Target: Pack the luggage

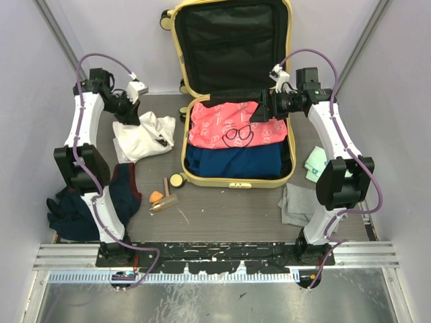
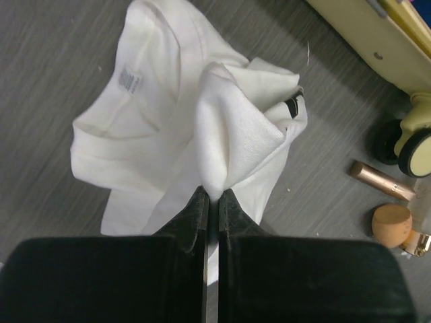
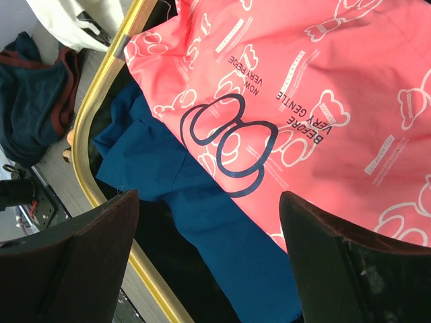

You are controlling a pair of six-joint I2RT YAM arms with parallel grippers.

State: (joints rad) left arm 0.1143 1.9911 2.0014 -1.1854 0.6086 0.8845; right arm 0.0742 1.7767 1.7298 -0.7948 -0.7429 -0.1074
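Shirt fold tight in left claw

This looks like a robotics lab test cell. Plain pale walls and metal corner struts box in a grey desk. A cabled left arm and right arm are bolted to an aluminium rail.

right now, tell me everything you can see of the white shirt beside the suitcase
The white shirt looks like soft knit fabric. It is crumpled rather than folded and lies on the grey table, left of the open luggage, close to it but apparently not touching. A grey printed label shows inside its neckline. The left pincer is shut on a fold of the cloth, drawn up into a peak; the rest lies on the table.
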